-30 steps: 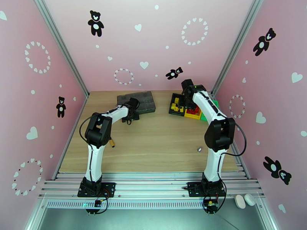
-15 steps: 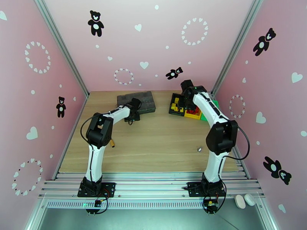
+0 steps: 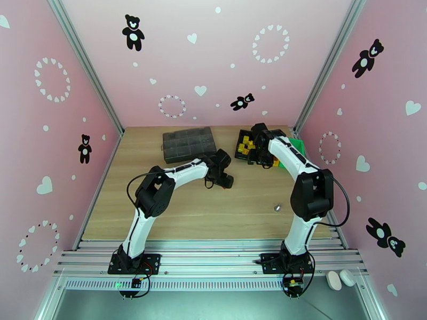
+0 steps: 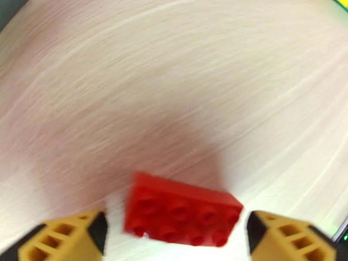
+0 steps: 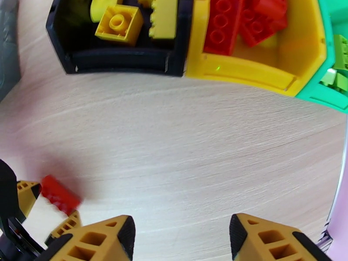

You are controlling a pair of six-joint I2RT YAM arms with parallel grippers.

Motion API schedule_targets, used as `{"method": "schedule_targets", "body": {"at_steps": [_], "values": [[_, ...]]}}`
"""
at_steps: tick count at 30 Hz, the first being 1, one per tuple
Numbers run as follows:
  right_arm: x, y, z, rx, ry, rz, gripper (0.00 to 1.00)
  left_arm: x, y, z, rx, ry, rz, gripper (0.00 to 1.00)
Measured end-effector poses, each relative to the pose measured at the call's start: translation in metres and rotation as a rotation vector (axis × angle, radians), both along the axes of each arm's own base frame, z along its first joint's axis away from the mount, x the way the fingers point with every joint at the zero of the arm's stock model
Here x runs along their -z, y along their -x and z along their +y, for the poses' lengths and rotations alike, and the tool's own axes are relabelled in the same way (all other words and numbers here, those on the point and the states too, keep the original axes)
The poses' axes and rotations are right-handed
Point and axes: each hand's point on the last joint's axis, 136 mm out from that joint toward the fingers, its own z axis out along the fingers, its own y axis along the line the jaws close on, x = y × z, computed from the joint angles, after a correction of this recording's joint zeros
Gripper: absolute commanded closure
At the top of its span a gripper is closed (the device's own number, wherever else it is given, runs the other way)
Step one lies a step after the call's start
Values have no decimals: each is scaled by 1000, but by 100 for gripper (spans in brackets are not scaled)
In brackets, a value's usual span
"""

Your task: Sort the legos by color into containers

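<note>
A red lego [image 4: 182,209] hangs above its shadow on the wood, and my left gripper [image 4: 177,223] is open around it. From the right wrist view the same red lego [image 5: 60,194] and left gripper [image 5: 45,208] sit at the lower left. My left gripper [image 3: 224,178] is over the table's middle. The right gripper [image 5: 182,240] is open with nothing in it, just in front of the containers. The black bin [image 5: 117,61] holds yellow legos [image 5: 118,23], the yellow bin [image 5: 256,71] holds red legos [image 5: 226,22], and the green bin [image 5: 335,97] holds lime green ones [image 5: 341,57].
A flat dark grey organizer box [image 3: 189,144] lies at the back centre-left. A small metallic object [image 3: 277,207] rests on the wood near the right arm. The bin row [image 3: 244,154] stands at the back right against the pink wall. Bare wood lies between the grippers.
My left arm has swung right from the organizer box to the table's middle, carrying the red lego. The right gripper has drawn slightly back from above the bins.
</note>
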Motion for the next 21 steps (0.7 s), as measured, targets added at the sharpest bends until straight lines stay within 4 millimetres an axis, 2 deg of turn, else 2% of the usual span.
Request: {"method": "schedule_targets", "body": {"at_steps": [3, 6, 10, 14, 16, 18, 21], "values": [[1, 2, 9, -25, -40, 13, 32, -1, -3, 7, -7, -1, 0, 5], [8, 6, 24, -67, -67, 40, 30, -9, 2, 26, -30, -6, 0, 5], [27, 15, 54, -159, -91, 100, 29, -45, 8, 64, -106, 22, -43, 5], [48, 32, 93, -275, -115, 170, 29, -93, 2, 103, -219, 86, -134, 3], [59, 40, 109, -333, -117, 207, 29, -106, -3, 119, -282, 113, -156, 3], [71, 45, 126, -387, -114, 238, 29, -107, -6, 135, -346, 130, -155, 3], [88, 52, 145, -450, -103, 276, 30, -89, -6, 161, -449, 123, -112, 3]]}}
